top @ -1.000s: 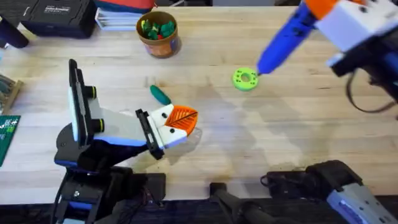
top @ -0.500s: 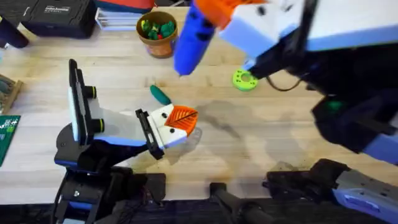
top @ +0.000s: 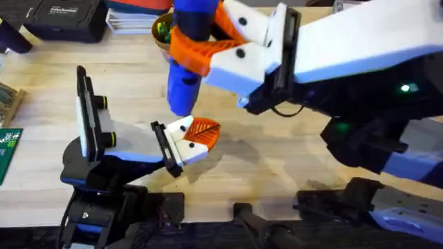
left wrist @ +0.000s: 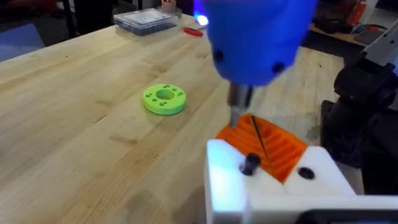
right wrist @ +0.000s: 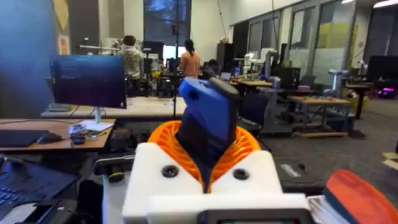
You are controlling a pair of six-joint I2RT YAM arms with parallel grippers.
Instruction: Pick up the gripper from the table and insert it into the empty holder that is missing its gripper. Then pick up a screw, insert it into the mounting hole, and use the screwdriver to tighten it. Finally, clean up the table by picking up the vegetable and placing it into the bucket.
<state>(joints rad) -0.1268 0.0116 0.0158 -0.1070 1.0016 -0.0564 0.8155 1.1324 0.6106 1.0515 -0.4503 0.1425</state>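
- Overhead: right gripper (top: 197, 52), white body with orange ribbed pads, sits upper centre, reaching in from the right; pads pinch the blue screwdriver (top: 185, 76) around its barrel.
- Screwdriver stands nearly upright, nose down, its lower end just above the orange gripper (top: 203, 131) at centre frame.
- Orange gripper sits seated on the white holder (top: 181, 142) at the front of the left arm's claw, lower left of centre.
- Left wrist view: screwdriver's dark tip (left wrist: 239, 111) comes down onto the ribbed orange wedge (left wrist: 273, 146); contact looks likely, but the exact point is hard to read.
- Left gripper (top: 188, 138): cannot tell whether the fingers are spread or together.
- Green disc (left wrist: 164, 99) lies flat on the wood table (left wrist: 74, 112), left of the tip, well apart.
- Bucket (top: 160, 31) at top centre, mostly hidden behind the screwdriver.
- Right wrist view: blue barrel (right wrist: 208, 121) held between the orange pads (right wrist: 163, 140).
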